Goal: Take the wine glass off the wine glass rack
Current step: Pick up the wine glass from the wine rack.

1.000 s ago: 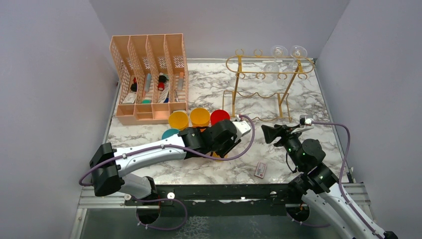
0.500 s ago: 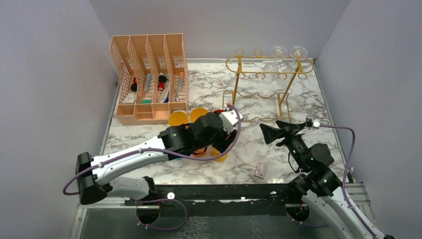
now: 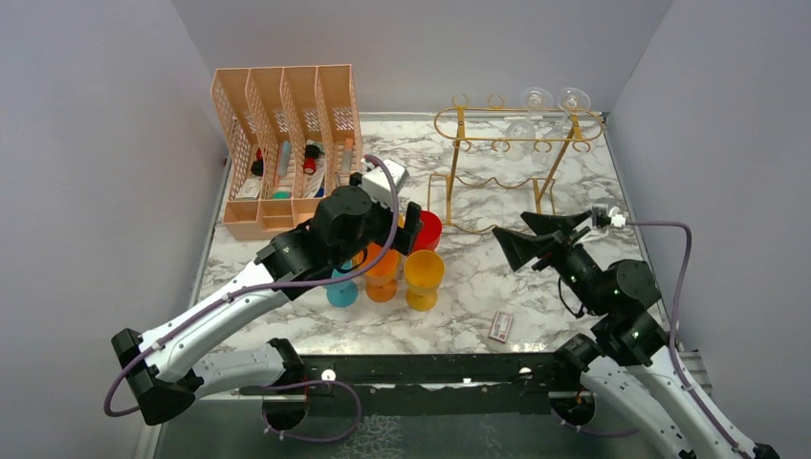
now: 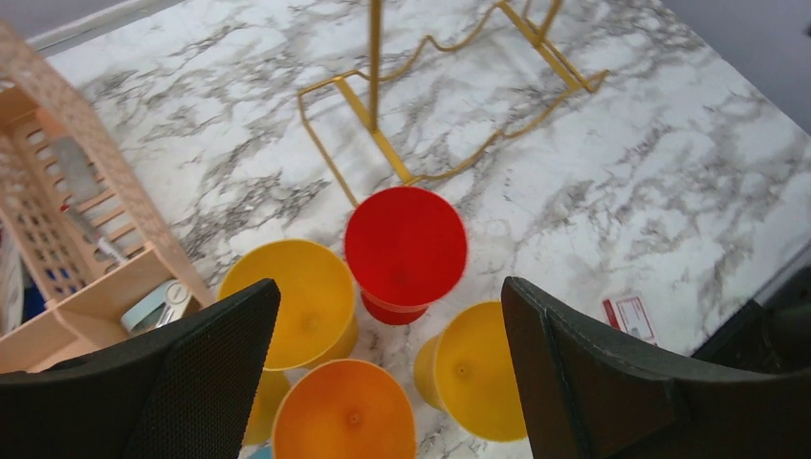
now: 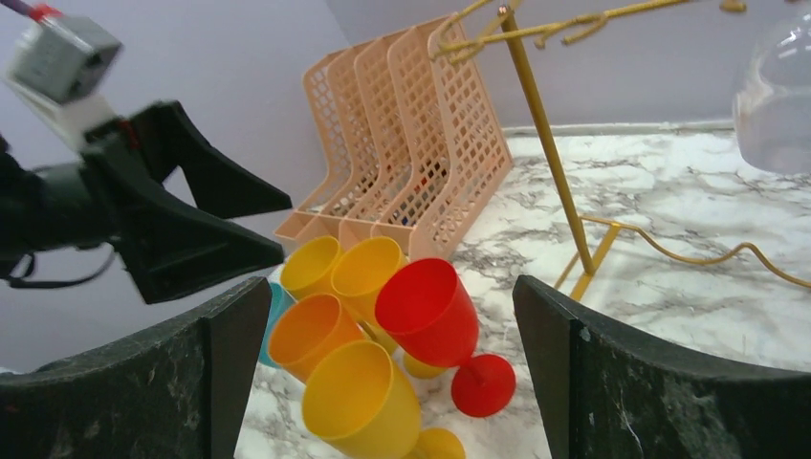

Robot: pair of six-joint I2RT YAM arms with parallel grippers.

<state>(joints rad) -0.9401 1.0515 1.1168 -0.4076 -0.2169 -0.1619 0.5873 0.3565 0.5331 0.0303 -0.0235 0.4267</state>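
The gold wine glass rack stands at the back right of the marble table. Clear wine glasses hang upside down from its far right hooks. One clear bowl shows at the right wrist view's upper right, beside the rack's post. My right gripper is open and empty, in front of the rack and apart from it. My left gripper is open too, hovering over the coloured cups with nothing held. The rack's base lies beyond it.
A cluster of plastic goblets stands mid-table: red, yellow, orange, teal. A peach lattice file organiser sits at the back left. A small card lies near the front edge.
My left arm has risen and drawn back to the left over the cups, its jaws opening. My right gripper has opened wide and lifted slightly toward the rack.
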